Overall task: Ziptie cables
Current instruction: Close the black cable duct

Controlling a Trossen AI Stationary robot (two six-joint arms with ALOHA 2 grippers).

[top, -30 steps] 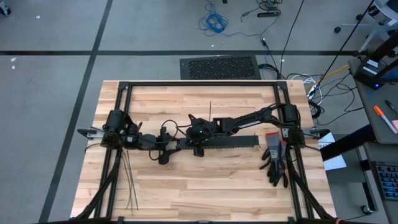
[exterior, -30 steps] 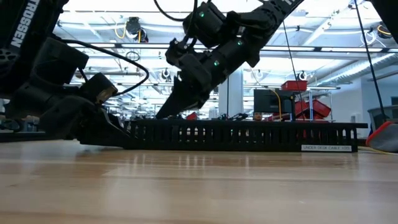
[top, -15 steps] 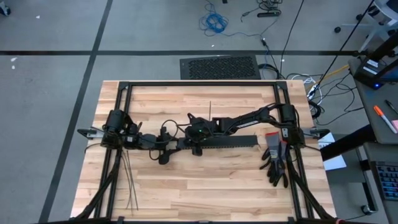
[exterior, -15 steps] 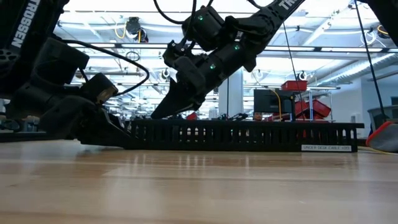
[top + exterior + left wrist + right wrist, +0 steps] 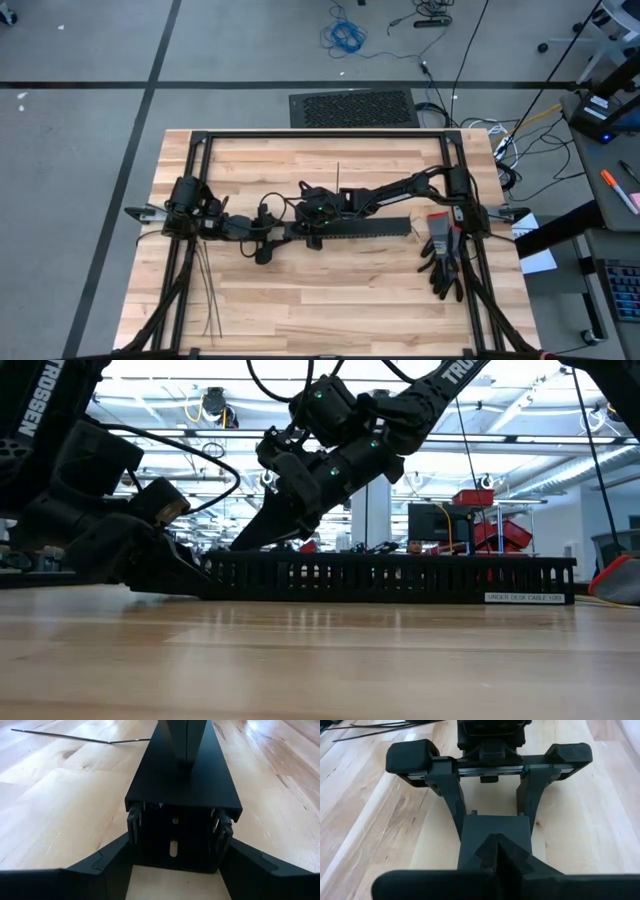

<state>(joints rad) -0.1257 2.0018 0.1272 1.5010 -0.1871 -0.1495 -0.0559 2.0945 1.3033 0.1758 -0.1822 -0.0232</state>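
Since it slid left, right gripper (image 5: 300, 222) nearer duct's (image 5: 370, 228) end.

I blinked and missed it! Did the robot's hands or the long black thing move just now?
Only a little. The right hand, shut, slid slowly along the top of the black duct toward the left hand. The duct's far end also shifted a touch. The left hand kept clamping the duct's end, and the zipties and gloves stayed put.

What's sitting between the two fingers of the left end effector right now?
One end of the long black slotted plastic duct, clamped by the left end effector; the left wrist view shows it.
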